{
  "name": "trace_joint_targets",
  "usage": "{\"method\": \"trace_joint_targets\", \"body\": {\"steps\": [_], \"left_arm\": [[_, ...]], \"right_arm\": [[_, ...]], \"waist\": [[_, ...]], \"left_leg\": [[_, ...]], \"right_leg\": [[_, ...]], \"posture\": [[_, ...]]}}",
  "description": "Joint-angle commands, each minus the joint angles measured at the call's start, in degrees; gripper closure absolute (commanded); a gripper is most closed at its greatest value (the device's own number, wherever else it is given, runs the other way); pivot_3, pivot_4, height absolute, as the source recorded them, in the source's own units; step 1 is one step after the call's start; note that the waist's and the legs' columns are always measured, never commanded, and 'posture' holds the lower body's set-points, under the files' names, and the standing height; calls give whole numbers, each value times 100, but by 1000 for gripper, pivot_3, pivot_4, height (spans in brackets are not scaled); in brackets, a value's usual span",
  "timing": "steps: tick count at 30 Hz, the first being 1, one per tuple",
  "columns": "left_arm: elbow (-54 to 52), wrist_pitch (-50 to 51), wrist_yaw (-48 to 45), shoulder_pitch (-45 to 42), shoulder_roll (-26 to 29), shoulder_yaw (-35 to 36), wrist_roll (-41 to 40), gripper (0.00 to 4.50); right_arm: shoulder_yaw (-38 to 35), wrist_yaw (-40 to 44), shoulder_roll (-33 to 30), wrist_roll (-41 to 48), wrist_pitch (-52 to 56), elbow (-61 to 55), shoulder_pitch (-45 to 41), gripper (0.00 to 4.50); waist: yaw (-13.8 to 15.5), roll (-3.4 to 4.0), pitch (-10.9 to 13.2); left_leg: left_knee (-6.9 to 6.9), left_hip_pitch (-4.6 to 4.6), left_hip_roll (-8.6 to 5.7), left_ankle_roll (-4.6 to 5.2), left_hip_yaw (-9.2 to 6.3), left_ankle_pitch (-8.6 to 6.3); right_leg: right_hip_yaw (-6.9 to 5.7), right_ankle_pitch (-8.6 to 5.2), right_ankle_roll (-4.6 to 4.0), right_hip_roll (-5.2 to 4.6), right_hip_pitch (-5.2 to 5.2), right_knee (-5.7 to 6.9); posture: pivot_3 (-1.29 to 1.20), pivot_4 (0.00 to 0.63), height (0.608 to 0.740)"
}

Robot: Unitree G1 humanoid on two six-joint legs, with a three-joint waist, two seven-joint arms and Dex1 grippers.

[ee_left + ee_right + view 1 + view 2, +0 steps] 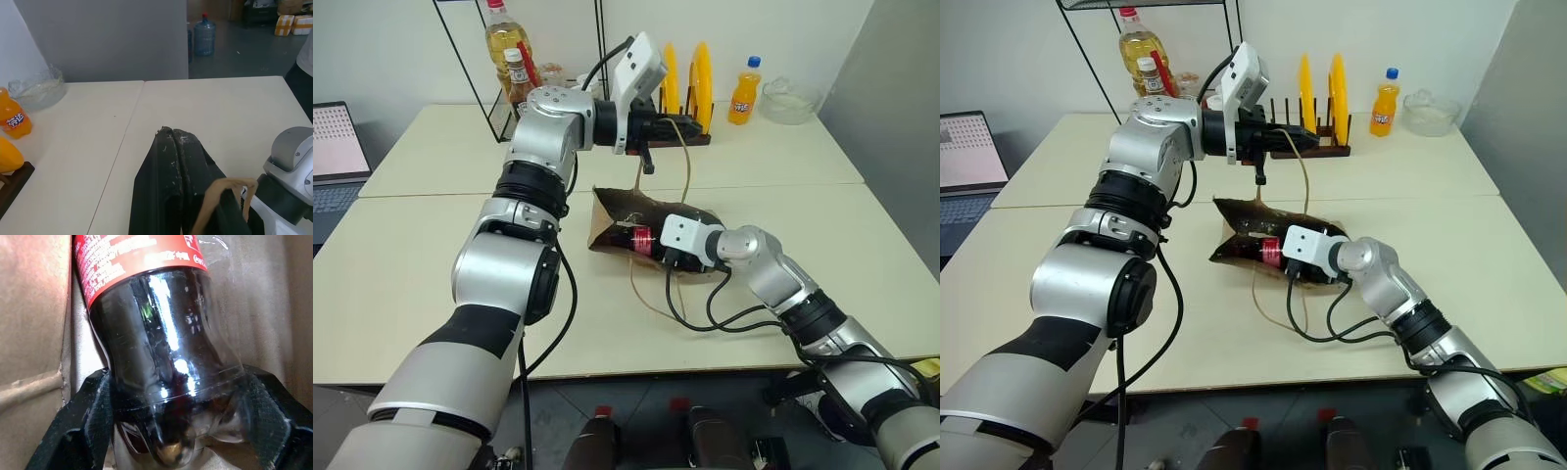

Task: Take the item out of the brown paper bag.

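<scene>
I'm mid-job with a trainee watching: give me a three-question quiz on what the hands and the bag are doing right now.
1. True or false: the left hand is shut on the brown paper bag's cord handle, holding it up.
2. What sits between the right hand's fingers? A) orange soda bottle B) cola bottle C) yellow plate
3. Fill in: the cola bottle lies at the bag's ____, red label showing.

Key: 1 true. 2 B, its lower end lies between the two fingers. 3 mouth.
</scene>
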Motion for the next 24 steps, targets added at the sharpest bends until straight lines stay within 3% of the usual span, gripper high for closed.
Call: {"method": "trace_joint_targets", "body": {"steps": [1, 12, 24], "left_arm": [[-60, -198, 102, -75, -10, 23, -17, 4500], [160, -643, 448, 52, -10, -164, 289, 4500], [393, -862, 771, 33, 13, -243, 471, 4500]], "right_arm": [[-464, 152, -158, 178, 27, -728, 104, 1287], [-1340, 309, -538, 592, 217, -2284, 687, 1287], [-3154, 1401, -1462, 3002, 1533, -4245, 1276, 1287]], "waist": [[3, 0, 0], [3, 0, 0], [53, -1, 1]], "left_leg": [[0, 0, 0, 0, 0, 0], [-1, -2, -1, 1, 1, 0], [-1, -6, 3, 4, 5, -3]], "right_leg": [[-1, 0, 0, 0, 0, 0], [1, 0, 0, 1, -3, 0], [-1, 0, 0, -1, -1, -2]], "posture": [[0, 150, 740], [0, 150, 740], [0, 150, 740]]}}
